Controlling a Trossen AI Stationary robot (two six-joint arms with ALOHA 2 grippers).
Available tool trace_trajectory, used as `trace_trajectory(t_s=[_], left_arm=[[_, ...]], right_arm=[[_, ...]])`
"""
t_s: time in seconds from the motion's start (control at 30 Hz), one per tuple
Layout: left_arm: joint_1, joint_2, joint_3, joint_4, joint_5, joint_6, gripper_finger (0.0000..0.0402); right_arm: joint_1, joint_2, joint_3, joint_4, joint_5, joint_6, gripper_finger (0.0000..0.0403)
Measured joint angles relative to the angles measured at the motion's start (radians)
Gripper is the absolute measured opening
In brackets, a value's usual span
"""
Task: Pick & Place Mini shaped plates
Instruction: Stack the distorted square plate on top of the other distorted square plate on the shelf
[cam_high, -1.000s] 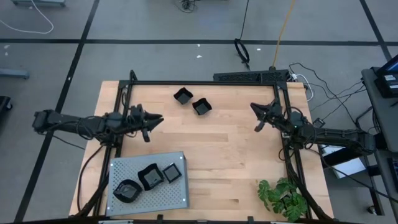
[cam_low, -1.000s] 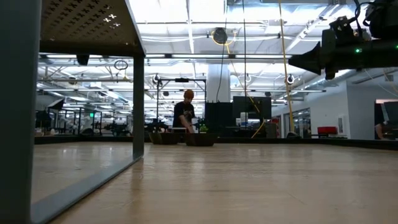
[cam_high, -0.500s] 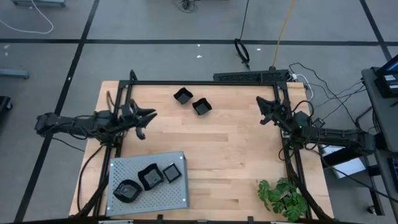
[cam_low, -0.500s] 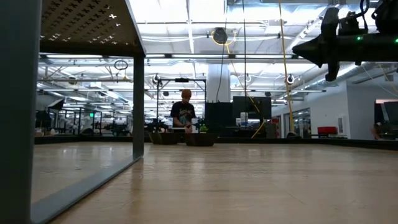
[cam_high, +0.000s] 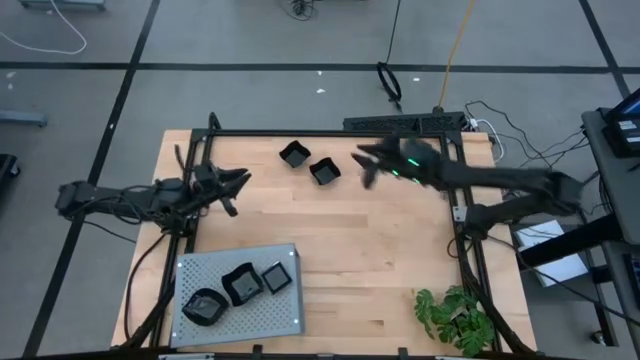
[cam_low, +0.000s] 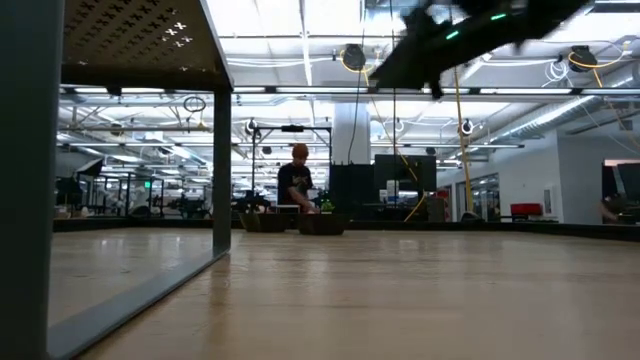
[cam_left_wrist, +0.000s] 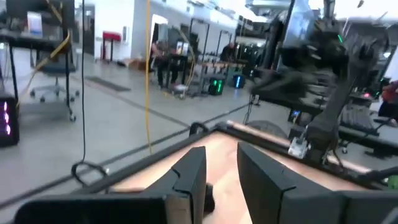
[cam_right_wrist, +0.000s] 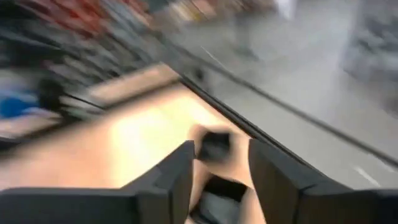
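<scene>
Two black mini shaped plates (cam_high: 294, 154) (cam_high: 324, 171) rest on their bases on the wooden table near its far edge; in the low view they are dark shapes (cam_low: 322, 224) far off. Three more plates (cam_high: 203, 306) (cam_high: 241, 284) (cam_high: 275, 277) lie on the grey perforated tray (cam_high: 285, 318) at the near left. My right gripper (cam_high: 362, 168) hangs blurred in the air just right of the far pair, open; its wrist view shows both plates (cam_right_wrist: 214, 146) ahead of the fingers. My left gripper (cam_high: 243, 178) stays open and empty at the table's left side.
A black frame rail (cam_high: 330, 133) runs along the table's far edge, with posts at both sides. A green plant (cam_high: 455, 318) stands at the near right corner. A person (cam_low: 297, 180) stands in the room beyond the table. Bare wood lies mid-table.
My right arm has swung fast from the table's right edge toward the two far plates, rising as it went; it now reaches out over the table. The plates have not moved.
</scene>
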Motion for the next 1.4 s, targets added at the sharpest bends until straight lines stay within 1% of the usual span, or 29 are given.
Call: trace_trajectory(t_s=[0.03, 0.07, 0.1, 0.17, 0.23, 0.3, 0.43, 0.57, 0.8, 0.93, 1.07, 1.4], left_arm=[[0.0, 0.016, -0.005, 0.0, -0.001, -0.014, 0.0093], [0.0, 0.03, -0.011, -0.001, 0.0, -0.027, 0.0093], [0.001, 0.043, -0.016, -0.004, 0.0, -0.037, 0.0093], [0.001, 0.075, -0.02, -0.003, -0.001, -0.058, 0.0093], [0.001, 0.093, -0.02, -0.002, 0.0, -0.065, 0.0093], [0.001, 0.11, -0.02, 0.012, 0.002, -0.055, 0.0093], [0.001, 0.112, -0.02, 0.033, 0.002, -0.02, 0.0093], [0.001, 0.111, -0.02, 0.067, 0.002, 0.037, 0.0093], [0.001, 0.111, -0.02, 0.099, 0.002, 0.067, 0.0093], [0.001, 0.111, -0.02, 0.099, 0.002, 0.035, 0.0093], [0.001, 0.111, -0.02, 0.1, 0.003, 0.005, 0.0093], [0.001, 0.111, -0.02, 0.1, 0.004, -0.079, 0.0093]], right_arm=[[-0.02, 0.077, 0.067, -0.075, 0.035, 0.0, 0.0148], [-0.041, 0.154, 0.131, -0.137, 0.047, 0.006, 0.0158], [-0.064, 0.227, 0.182, -0.184, 0.039, 0.019, 0.0165], [-0.095, 0.366, 0.242, -0.235, -0.009, 0.05, 0.0171], [-0.105, 0.493, 0.281, -0.24, -0.071, 0.067, 0.0172], [-0.11, 0.585, 0.321, -0.231, -0.102, 0.066, 0.0169], [-0.124, 0.694, 0.355, -0.183, -0.127, 0.069, 0.0155], [-0.124, 0.737, 0.356, -0.09, -0.148, 0.068, 0.0134], [-0.131, 0.779, 0.356, -0.134, -0.191, 0.074, 0.008], [-0.134, 0.778, 0.356, -0.18, -0.193, 0.095, 0.0051], [-0.139, 0.772, 0.356, -0.183, -0.191, 0.096, 0.003], [-0.15, 0.771, 0.356, -0.2, -0.191, 0.045, 0.0002]])
